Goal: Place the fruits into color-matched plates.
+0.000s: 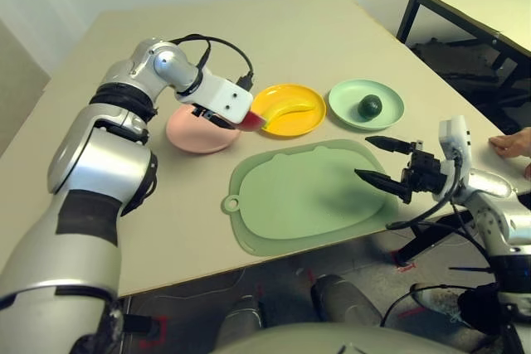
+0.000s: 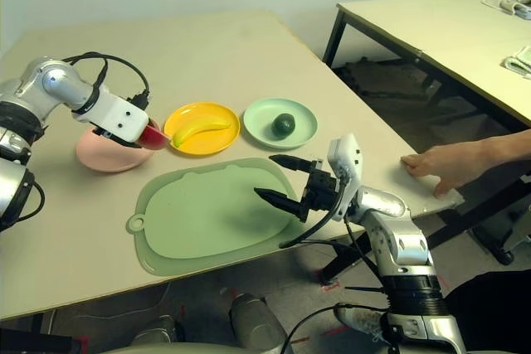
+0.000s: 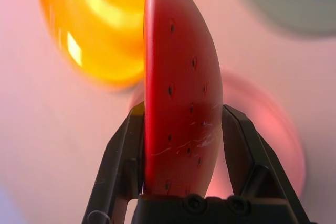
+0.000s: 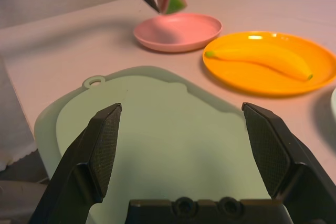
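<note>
Red watermelon wedge (image 3: pixel 181 93) clamped in left gripper (image 3: pixel 183 114), for near-left pink plate (image 1: pixel 199 130) | right gripper (image 4: pixel 182 111) spread, empty

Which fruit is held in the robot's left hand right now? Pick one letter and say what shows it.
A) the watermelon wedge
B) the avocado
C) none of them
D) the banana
A: the red, seed-dotted watermelon wedge sits clamped between the two black fingers of the left hand, while the banana lies on the yellow plate and the avocado on the mint green one.
</note>
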Robot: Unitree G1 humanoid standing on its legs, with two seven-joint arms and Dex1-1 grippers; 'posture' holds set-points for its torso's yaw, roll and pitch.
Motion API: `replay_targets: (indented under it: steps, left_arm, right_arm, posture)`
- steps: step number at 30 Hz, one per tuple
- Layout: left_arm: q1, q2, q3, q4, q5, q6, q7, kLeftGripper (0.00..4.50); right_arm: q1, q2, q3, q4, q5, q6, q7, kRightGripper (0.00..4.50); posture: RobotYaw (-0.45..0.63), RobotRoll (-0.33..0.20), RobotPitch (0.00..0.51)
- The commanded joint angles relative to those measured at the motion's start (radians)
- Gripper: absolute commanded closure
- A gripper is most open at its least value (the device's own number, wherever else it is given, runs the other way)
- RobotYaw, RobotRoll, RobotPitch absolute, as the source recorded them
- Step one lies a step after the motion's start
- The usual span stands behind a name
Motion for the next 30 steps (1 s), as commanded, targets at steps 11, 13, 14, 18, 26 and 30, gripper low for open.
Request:
replay_targets:
  steps: [11, 13, 14, 18, 26, 30]
  left_arm:
    - [0.116, -0.006, -0.019, 0.056, 0.168, 0.211, 0.346, 1.94]
    - [0.131, -0.008, -0.018, 0.056, 0.173, 0.214, 0.357, 1.25]
    - [0.135, -0.009, -0.017, 0.055, 0.174, 0.214, 0.360, 0.92]
    - [0.144, -0.006, -0.004, 0.053, 0.168, 0.202, 0.358, 0.02]
    - [0.126, 0.038, 0.061, 0.042, 0.122, 0.159, 0.333, 0.02]
    - [0.122, 0.038, 0.271, 0.027, -0.102, 0.212, 0.172, 0.02]
  right_arm:
    - [0.031, -0.009, 0.002, -0.085, 0.012, 0.037, -0.038, 0.00]
    - [0.038, -0.017, 0.002, -0.093, 0.011, 0.042, -0.037, 0.00]
    - [0.041, -0.020, 0.003, -0.096, 0.011, 0.045, -0.037, 0.00]
    - [0.041, -0.027, 0.007, -0.082, 0.004, 0.037, -0.031, 0.00]
    - [-0.013, -0.007, -0.008, -0.027, -0.001, 0.016, -0.054, 0.00]
    - [-0.066, 0.031, -0.069, 0.013, 0.006, -0.003, -0.156, 0.00]
  posture:
    - [-0.32, 0.000, 0.026]
    - [-0.32, 0.000, 0.027]
    - [-0.32, 0.000, 0.027]
    - [-0.32, 0.000, 0.028]
    - [-0.27, 0.000, 0.031]
    - [-0.24, 0.000, 0.043]
